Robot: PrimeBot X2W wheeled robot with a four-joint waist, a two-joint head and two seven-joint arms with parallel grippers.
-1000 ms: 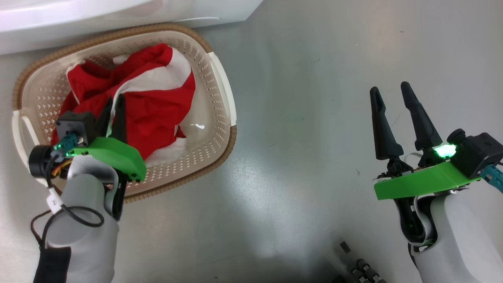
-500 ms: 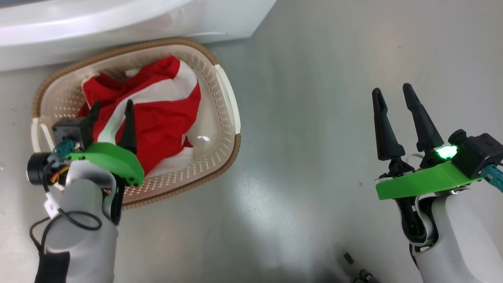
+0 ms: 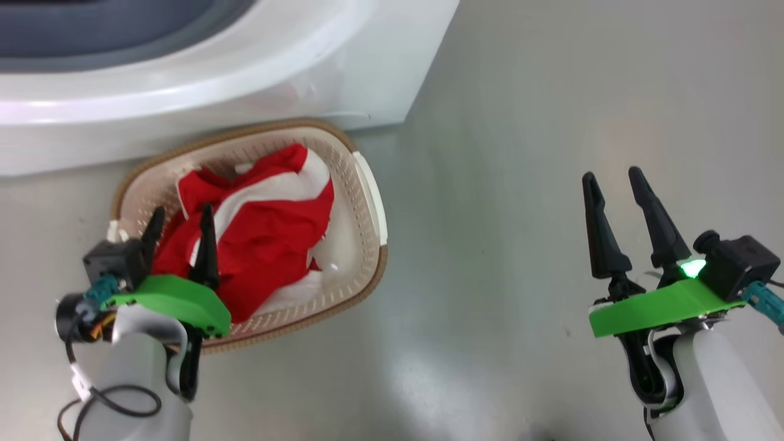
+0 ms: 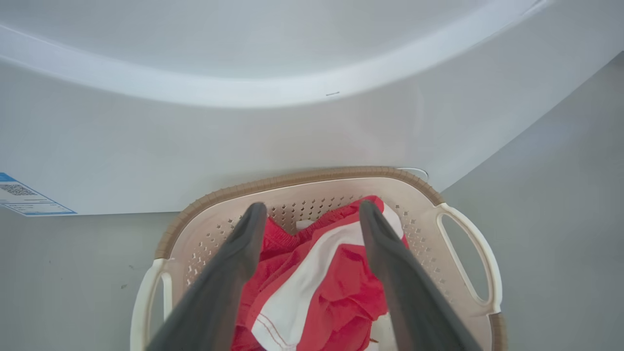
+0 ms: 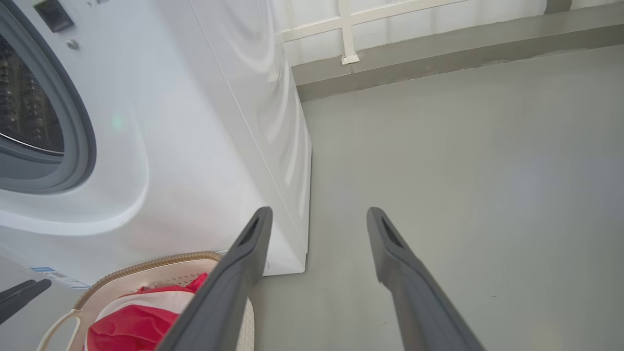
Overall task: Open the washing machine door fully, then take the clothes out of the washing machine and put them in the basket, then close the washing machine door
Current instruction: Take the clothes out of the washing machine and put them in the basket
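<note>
Two grippers, both spread wide and empty; we judge the unloading step near done.
Left gripper [image 3: 184, 210] hovers over the red-and-white clothes [image 3: 269, 245], which lie in the basket [image 3: 367, 202] near the washing machine [image 3: 245, 92]. Right gripper [image 3: 611, 175] hangs over bare floor [image 3: 490, 306], far right. Next for us: check the drum [image 5: 24, 107], then swing the washing machine door shut.

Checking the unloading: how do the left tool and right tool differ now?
The left tool hangs over the clothes in the basket; the right tool hangs over the floor. The left tool is in front of the washing machine; the right tool is off past its corner. Both are open and hold nothing.
</note>
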